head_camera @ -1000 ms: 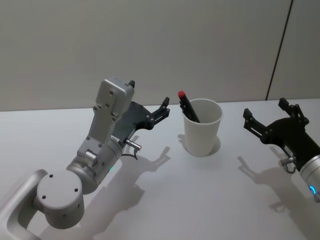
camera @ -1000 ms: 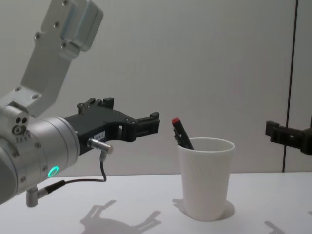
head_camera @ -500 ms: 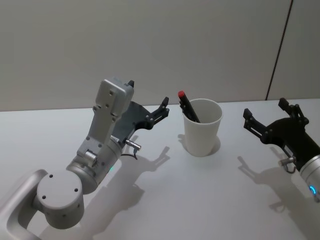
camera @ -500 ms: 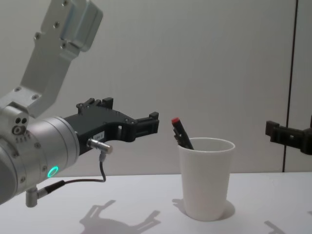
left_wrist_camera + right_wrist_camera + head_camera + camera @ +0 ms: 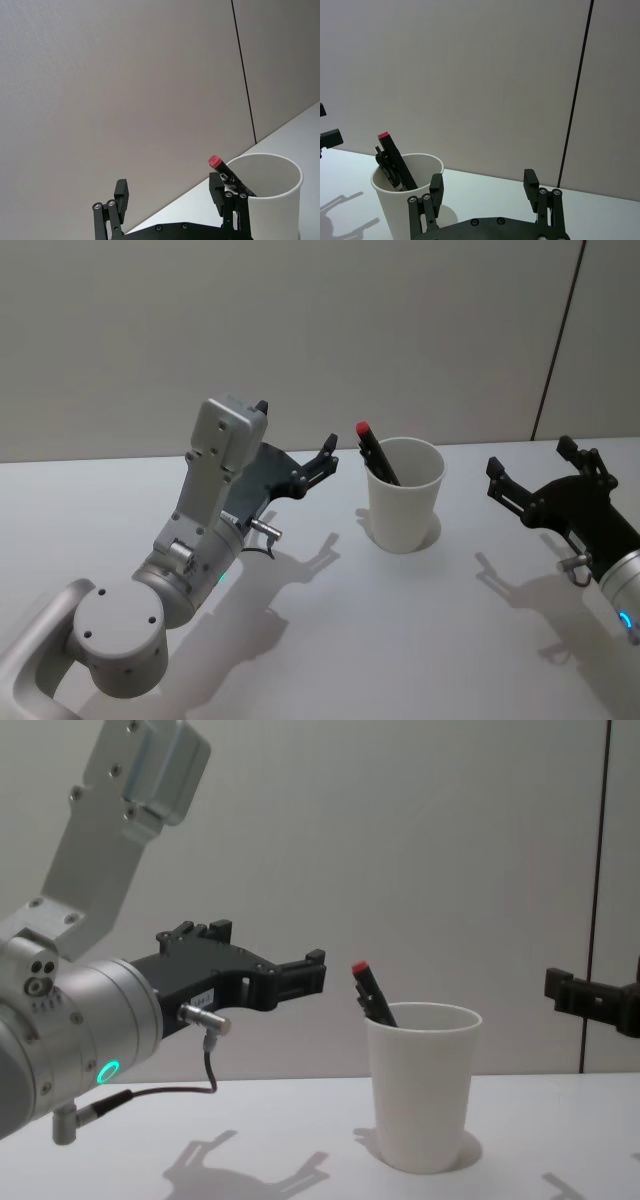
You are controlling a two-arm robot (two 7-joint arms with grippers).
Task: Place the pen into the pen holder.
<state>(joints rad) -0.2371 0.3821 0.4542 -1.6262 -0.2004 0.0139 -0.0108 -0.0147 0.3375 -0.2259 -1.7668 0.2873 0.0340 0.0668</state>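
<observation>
The pen [image 5: 375,454] is black with a red cap. It stands inside the pen holder [image 5: 404,502], a white paper cup, and leans towards the cup's left rim. My left gripper [image 5: 296,428] hovers open and empty just left of the cup, above the table. In the left wrist view the pen [image 5: 227,172] and cup [image 5: 277,200] are at and beyond its right finger. My right gripper [image 5: 531,457] is open and empty to the right of the cup. From the side the pen [image 5: 371,991] sticks out above the cup [image 5: 422,1090].
The white table [image 5: 400,640] carries the cup, with shadows of both arms on it. A plain wall with a dark vertical seam [image 5: 558,340] runs behind. The left arm's grey wrist housing [image 5: 225,440] rises at the left.
</observation>
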